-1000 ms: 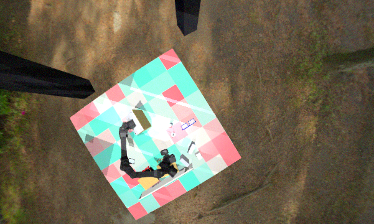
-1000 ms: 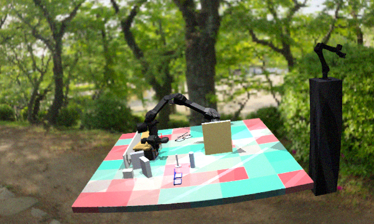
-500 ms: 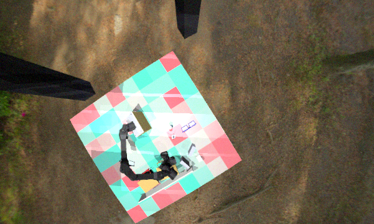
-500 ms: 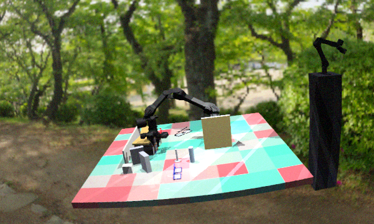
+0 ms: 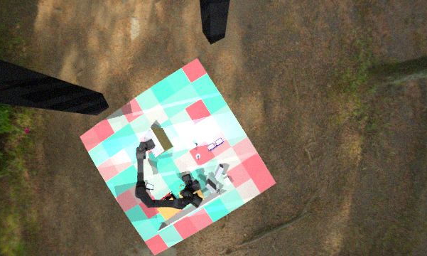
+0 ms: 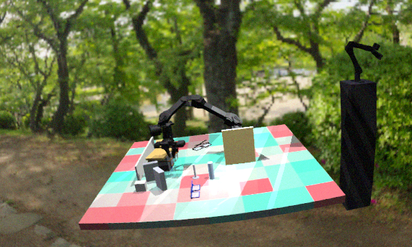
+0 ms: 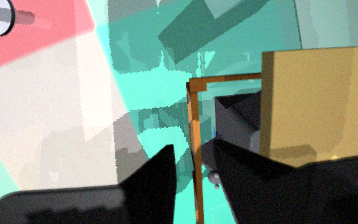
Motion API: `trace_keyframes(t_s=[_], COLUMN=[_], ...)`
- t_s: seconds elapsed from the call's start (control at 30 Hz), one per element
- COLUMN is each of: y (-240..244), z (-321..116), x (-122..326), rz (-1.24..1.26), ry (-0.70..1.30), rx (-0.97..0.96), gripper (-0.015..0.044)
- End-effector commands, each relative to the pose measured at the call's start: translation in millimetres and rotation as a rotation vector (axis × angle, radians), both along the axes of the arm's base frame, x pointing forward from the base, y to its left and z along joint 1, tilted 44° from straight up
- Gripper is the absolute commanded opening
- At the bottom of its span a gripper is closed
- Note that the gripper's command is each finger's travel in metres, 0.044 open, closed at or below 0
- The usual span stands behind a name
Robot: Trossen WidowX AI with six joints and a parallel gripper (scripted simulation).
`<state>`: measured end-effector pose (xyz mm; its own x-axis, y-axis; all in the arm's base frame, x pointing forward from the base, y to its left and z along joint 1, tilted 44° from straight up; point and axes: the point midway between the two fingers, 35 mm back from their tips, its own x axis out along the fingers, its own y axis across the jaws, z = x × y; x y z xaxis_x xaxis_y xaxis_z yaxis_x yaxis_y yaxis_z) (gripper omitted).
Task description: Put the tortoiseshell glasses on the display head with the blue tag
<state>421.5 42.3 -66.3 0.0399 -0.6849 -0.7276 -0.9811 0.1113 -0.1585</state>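
The tortoiseshell glasses show in the wrist view as an orange-brown bar (image 7: 196, 125) with a corner at its top, from which a second bar runs right behind a tan display-head block (image 7: 325, 105). My gripper (image 7: 193, 149) is partly open, with one finger on each side of the long bar and gaps beside it. Dark parts show below the tan block. Two tan head tops, one (image 6: 159, 154) (image 5: 168, 213) and another (image 5: 200, 193) closer to the gripper, stand in the top and exterior views. The blue tag, nose and ears cannot be made out; the arm hides much of the glasses.
Blue glasses (image 5: 215, 144) lie near two thin posts (image 6: 210, 170) (image 6: 194, 171). Black-framed glasses lie behind the posts. A tall tan board (image 6: 238, 145) stands beside my gripper. Grey blocks (image 6: 160, 178) (image 6: 140, 186) and a long grey panel (image 6: 144, 159) stand beside the heads. Something red lies between the heads.
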Motion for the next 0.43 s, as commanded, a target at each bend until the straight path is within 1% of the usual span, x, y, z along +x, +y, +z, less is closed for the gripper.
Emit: trace_keyframes(t_s=[0.0, 0.17, 0.4], y=[4.5, 11.5, 16.2], z=[1.6, 1.0, 2.6], x=[-6.2, -33.7, -44.3], rz=[-0.003, -0.003, -0.003], ry=[-0.005, -0.003, -0.003], rx=[0.005, 0.006, 0.006], gripper=[0.0107, 0.0107, 0.0107])
